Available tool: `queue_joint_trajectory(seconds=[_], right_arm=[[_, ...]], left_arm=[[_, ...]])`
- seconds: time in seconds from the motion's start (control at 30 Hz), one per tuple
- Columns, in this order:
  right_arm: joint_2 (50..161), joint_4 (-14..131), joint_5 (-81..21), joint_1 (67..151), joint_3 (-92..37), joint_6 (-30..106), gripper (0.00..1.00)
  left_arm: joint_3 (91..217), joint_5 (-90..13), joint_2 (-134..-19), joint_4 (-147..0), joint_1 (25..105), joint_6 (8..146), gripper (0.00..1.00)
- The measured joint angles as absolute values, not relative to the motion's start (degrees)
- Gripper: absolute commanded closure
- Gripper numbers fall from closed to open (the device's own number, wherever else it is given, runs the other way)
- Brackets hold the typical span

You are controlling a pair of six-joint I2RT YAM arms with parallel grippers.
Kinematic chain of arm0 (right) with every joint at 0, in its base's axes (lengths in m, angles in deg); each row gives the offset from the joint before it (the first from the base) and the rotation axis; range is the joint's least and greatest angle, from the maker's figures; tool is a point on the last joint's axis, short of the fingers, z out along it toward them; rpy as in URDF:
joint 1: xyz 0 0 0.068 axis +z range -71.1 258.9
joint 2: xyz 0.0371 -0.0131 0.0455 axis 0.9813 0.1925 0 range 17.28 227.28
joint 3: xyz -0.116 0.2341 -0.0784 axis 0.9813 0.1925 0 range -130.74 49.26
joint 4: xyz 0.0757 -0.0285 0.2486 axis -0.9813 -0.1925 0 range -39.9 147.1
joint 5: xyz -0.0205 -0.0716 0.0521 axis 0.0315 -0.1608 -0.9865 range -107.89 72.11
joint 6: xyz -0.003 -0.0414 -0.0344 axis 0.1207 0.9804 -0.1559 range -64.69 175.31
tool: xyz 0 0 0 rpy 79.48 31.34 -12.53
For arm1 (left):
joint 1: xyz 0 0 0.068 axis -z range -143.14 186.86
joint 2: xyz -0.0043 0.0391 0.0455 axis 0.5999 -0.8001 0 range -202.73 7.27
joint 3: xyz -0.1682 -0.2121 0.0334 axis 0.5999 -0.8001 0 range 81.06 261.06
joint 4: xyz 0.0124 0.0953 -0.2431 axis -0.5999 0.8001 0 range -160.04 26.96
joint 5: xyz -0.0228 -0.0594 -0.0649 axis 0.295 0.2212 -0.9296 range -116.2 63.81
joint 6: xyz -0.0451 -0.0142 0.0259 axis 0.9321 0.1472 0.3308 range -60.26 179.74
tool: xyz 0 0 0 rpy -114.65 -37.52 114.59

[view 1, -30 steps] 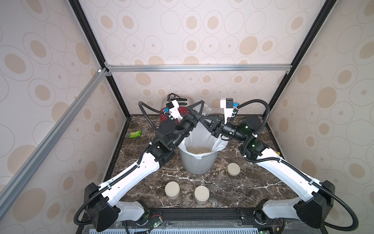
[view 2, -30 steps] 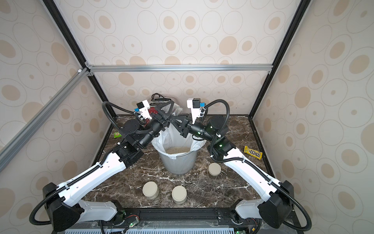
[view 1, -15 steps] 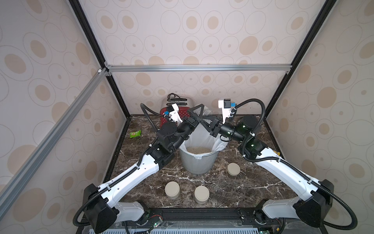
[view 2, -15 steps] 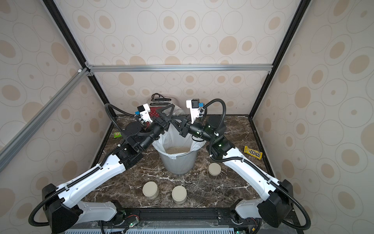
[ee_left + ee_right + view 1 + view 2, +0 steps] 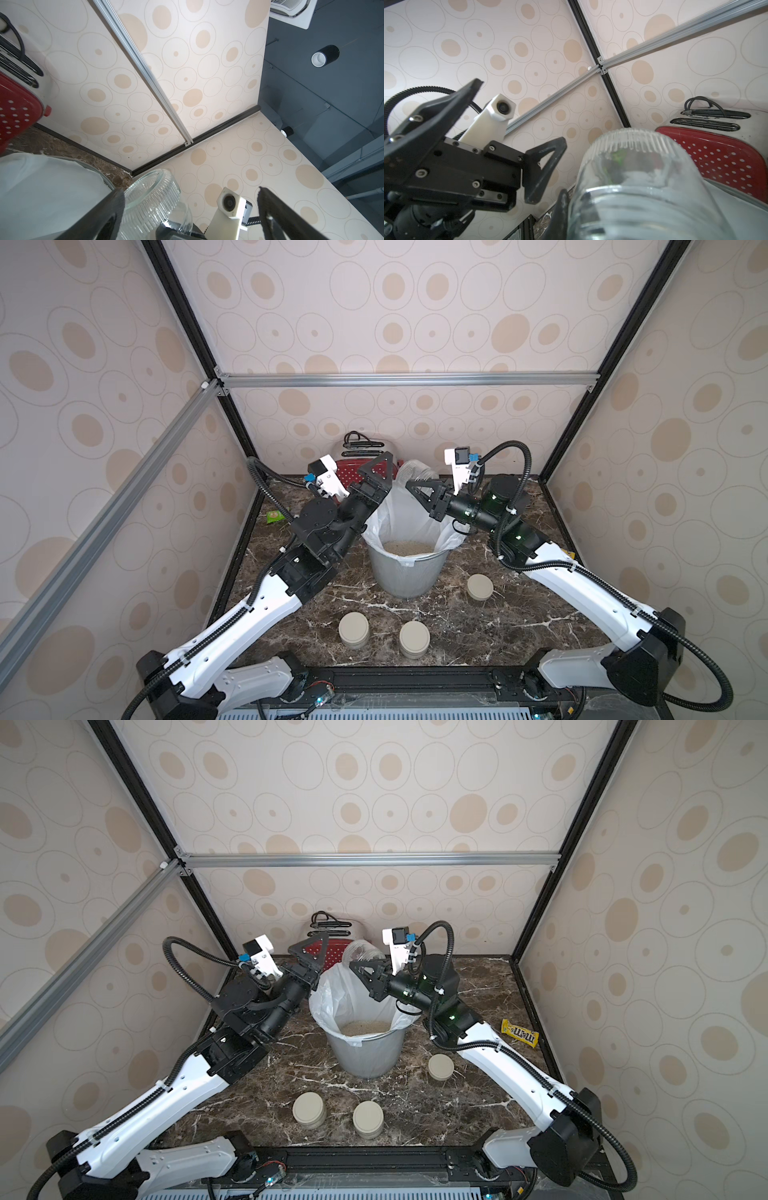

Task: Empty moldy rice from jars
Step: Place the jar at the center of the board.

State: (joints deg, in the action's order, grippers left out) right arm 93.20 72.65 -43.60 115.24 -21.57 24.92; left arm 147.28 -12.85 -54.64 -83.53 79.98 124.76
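right end effector (image 5: 360, 965) clamped on jar (image 5: 360, 952), raised over bin (image 5: 365, 1056); left end effector (image 5: 519, 112) spread wide, angled upward alongside.

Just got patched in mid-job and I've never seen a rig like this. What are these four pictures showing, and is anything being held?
Two robot arms stand at a marble table. The two wide pictures look down from overhead; the other two come from a camera on each wrist. The right gripper is shut on a clear, lidless jar, tilted above the grey lined bin, which has rice in it. The left gripper is open and empty. Near the front stand two lidded jars; what looks like a loose lid lies beside the bin.
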Motion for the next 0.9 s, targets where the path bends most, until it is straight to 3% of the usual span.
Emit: queue_joint_trajectory(seconds=[0.3, 0.6, 0.77, 0.9], right_arm=[[90.75, 55.15, -39.86, 114.85, -30.38, 31.70, 1.00], [76.91, 27.23, -23.82, 114.50, -34.77, 35.98, 1.00], [70.12, 13.57, -15.32, 114.50, -29.07, 32.74, 1.00], [68.10, 5.57, -14.05, 114.45, -19.87, 27.87, 1.00]], left_arm=[[147.12, -5.88, -47.65, -73.61, 79.98, 113.41, 0.01], [145.33, -1.40, -41.90, -66.97, 79.98, 106.11, 0.01], [143.58, 0.55, -39.41, -64.28, 79.98, 104.10, 0.01], [142.73, 1.53, -38.23, -62.62, 79.98, 103.38, 0.01]])
